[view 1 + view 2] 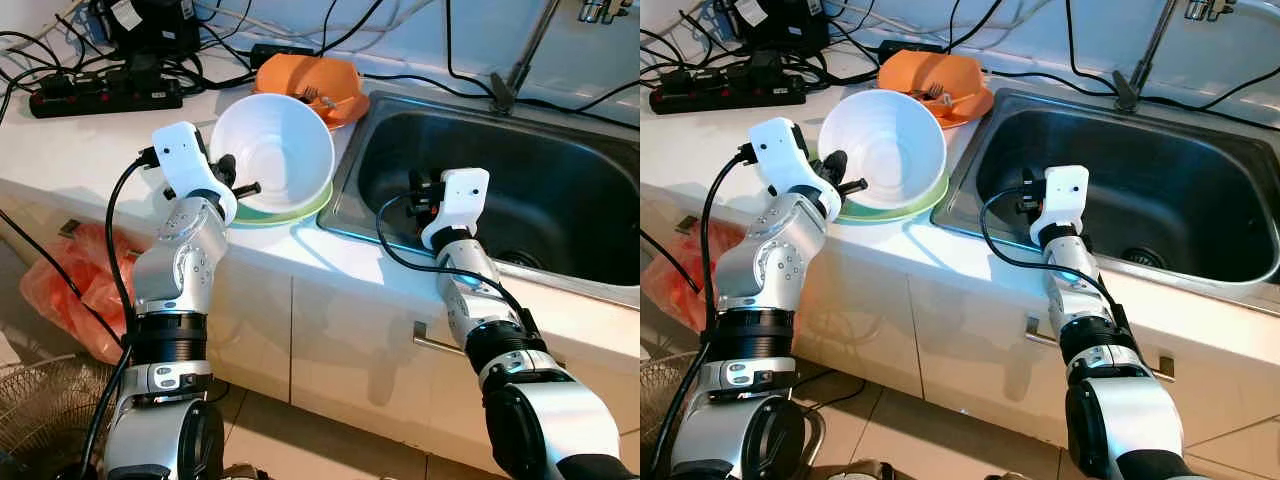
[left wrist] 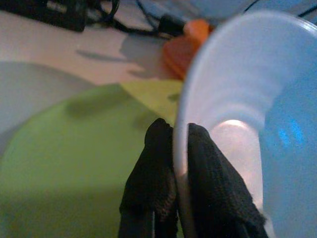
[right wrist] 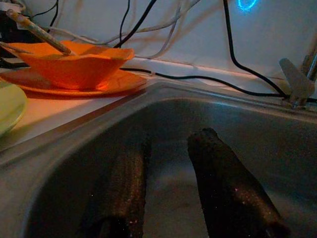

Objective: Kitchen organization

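A white bowl [image 1: 275,150] is tipped on its side above a green plate [image 1: 300,212] on the counter. My left gripper [image 1: 232,180] is shut on the bowl's rim [image 2: 181,148], one black finger on each side of it. Behind stands an orange bowl [image 1: 305,82] on an orange plate [image 3: 74,87], with a utensil resting in the bowl. My right gripper [image 3: 168,191] hangs open above the steel sink [image 1: 560,200], near its left wall, holding nothing.
A black power strip [image 1: 105,97] and tangled cables lie at the back left of the counter. A faucet [image 1: 520,60] rises behind the sink. An orange plastic bag [image 1: 75,285] sits on the floor at left, a wire basket [image 1: 40,420] below it.
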You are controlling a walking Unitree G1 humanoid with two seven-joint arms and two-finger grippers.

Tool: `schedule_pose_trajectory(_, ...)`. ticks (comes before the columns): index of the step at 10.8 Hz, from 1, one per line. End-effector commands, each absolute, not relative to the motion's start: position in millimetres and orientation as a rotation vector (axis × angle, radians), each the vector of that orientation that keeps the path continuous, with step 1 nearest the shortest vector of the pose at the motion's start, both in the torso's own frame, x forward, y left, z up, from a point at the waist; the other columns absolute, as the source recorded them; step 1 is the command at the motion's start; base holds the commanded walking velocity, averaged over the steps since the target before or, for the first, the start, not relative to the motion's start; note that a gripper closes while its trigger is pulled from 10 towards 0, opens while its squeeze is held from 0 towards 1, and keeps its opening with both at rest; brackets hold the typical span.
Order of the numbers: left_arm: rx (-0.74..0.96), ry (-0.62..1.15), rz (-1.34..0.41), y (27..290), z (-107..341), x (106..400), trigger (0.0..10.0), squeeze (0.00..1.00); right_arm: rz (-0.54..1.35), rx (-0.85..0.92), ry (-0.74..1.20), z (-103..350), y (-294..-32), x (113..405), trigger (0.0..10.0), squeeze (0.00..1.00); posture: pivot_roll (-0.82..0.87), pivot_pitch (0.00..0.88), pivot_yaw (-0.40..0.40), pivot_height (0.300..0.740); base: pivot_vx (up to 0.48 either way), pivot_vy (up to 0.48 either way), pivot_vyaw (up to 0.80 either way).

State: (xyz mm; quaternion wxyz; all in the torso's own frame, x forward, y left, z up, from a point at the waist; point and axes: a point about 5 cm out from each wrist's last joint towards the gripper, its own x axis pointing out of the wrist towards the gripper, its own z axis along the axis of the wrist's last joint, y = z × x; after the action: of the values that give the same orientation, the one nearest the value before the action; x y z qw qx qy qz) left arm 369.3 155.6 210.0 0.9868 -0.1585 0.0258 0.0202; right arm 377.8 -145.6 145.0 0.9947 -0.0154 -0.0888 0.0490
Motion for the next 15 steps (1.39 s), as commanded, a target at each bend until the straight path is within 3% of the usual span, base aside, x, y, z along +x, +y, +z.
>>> schedule_pose_trajectory(1, -0.31, 0.035, 0.032, 152.5, 214.1, 369.7, 0.0, 0.0, 0.098, -0.04, -0.177, 144.5, -147.2, 377.2, 10.0, 0.0, 0.09, 0.058, -0.038, 0.74, 0.0, 0.0, 0.0)
schedule_pose_trajectory(6, -0.332, -0.06, 0.011, 151.1, 227.6, 368.6, 0.0, 0.0, 0.096, -0.038, -0.18, 144.8, -147.2, 377.1, 10.0, 0.0, 0.09, 0.058, -0.042, 0.74, 0.0, 0.0, 0.0)
schedule_pose_trajectory(10, -0.363, -0.264, -0.096, 137.9, 257.1, 360.9, 0.0, 0.0, 0.1, -0.031, -0.189, 146.4, -146.3, 377.2, 10.0, 0.0, 0.09, 0.058, -0.044, 0.74, 0.0, 0.0, 0.0)
schedule_pose_trajectory(11, -0.345, -0.305, -0.135, 130.6, 262.4, 358.0, 1.5, 0.0, 0.096, -0.013, -0.201, 150.7, -147.7, 378.7, 10.0, 0.0, 0.08, 0.058, -0.044, 0.74, 0.0, 0.0, 0.0)
schedule_pose_trajectory(12, -0.332, -0.32, -0.147, 127.1, 263.2, 357.1, 10.0, 0.0, 0.101, 0.012, -0.217, 157.3, -147.6, 380.9, 10.0, 0.0, 0.08, 0.058, -0.044, 0.74, 0.0, 0.0, 0.0)
schedule_pose_trajectory(15, -0.306, -0.328, -0.173, 120.3, 261.9, 356.9, 10.0, 0.0, 0.187, 0.197, -0.235, 176.0, -142.2, 387.9, 10.0, 0.0, 0.08, 0.054, -0.04, 0.74, 0.0, 0.0, 0.0)
